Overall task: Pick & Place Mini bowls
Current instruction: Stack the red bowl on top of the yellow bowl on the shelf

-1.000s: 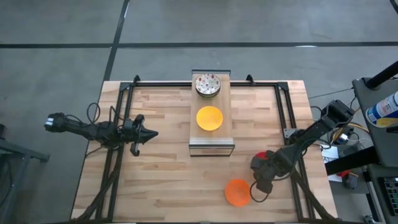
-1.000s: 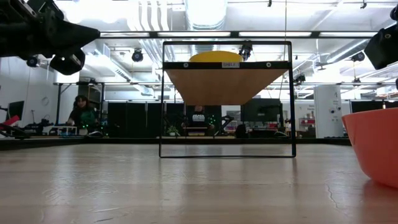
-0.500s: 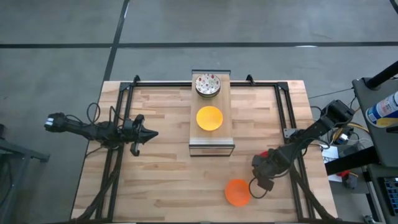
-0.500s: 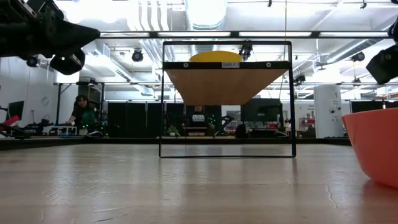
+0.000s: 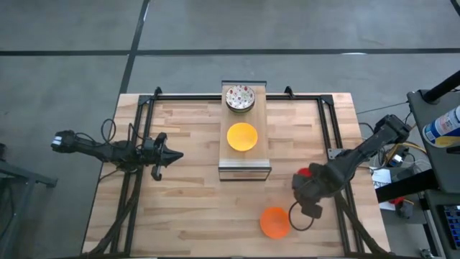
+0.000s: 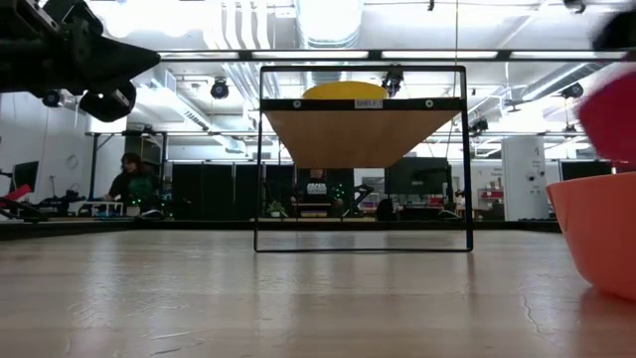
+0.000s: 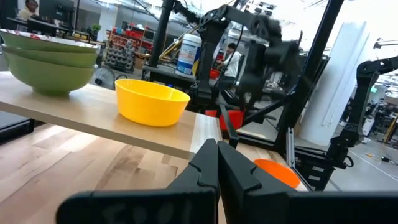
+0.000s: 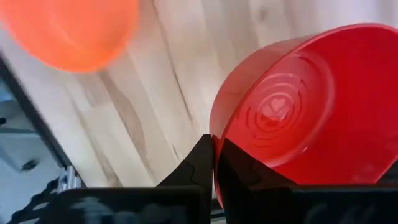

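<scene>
- The orange bowl [image 5: 274,221] sits on the worktop [image 5: 194,216] at the near right, nearest of all the bowls; in the low view it fills the right edge [image 6: 600,231].
- Just beyond it and a little to the right, the right hand [image 5: 307,188] has its fingers pinched together on the rim of the red bowl [image 5: 305,173]. The right wrist view shows the two fingertips [image 8: 200,163] meeting at the red rim [image 8: 298,106], with the bowl tilted and the rings on its inside bottom facing the camera.
- The red bowl is off the worktop: in the low view it shows as a red blur [image 6: 610,114] above the orange one.
- Over on the left, about mid-depth, the left hand [image 5: 176,154] hangs above the worktop with its fingers together, holding nothing. It points towards the board.
- In the middle stands the board [image 5: 244,155] on a thin black frame, raised above the worktop.
- The yellow bowl [image 5: 242,137] rests on the board, roughly at its centre; the left wrist view shows it upright [image 7: 151,101].
- At the board's far end is a stack of speckled bowls [image 5: 239,98], white inside with red and green flecks and green outside [image 7: 46,65]. From the side at least two are nested; I can't make out the exact count.
- Far off in the room, a person [image 6: 130,179] sits at a desk.
</scene>
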### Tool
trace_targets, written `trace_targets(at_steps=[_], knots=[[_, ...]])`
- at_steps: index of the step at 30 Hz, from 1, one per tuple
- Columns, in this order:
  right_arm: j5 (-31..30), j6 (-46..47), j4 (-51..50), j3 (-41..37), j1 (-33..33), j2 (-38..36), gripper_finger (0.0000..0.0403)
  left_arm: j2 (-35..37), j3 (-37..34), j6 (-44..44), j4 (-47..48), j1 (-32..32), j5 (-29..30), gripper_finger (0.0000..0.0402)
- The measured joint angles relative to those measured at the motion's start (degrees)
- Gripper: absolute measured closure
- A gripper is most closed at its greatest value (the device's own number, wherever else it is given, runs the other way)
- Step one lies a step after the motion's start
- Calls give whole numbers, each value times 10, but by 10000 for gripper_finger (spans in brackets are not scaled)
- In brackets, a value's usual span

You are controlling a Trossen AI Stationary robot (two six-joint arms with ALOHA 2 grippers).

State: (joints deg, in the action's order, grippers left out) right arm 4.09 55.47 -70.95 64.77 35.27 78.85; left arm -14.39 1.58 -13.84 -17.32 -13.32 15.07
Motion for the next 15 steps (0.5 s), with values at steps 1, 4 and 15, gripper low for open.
trace_targets(at_steps=[1,4,15], knots=[[-13,-20,-14,25,-3,0,395,0,0,0,0,0,0,399],[-54,-88,-57,92,-13,0,395,0,0,0,4,0,0,399],[-150,-381,-111,241,-110,4,394,0,0,-1,4,0,0,399]])
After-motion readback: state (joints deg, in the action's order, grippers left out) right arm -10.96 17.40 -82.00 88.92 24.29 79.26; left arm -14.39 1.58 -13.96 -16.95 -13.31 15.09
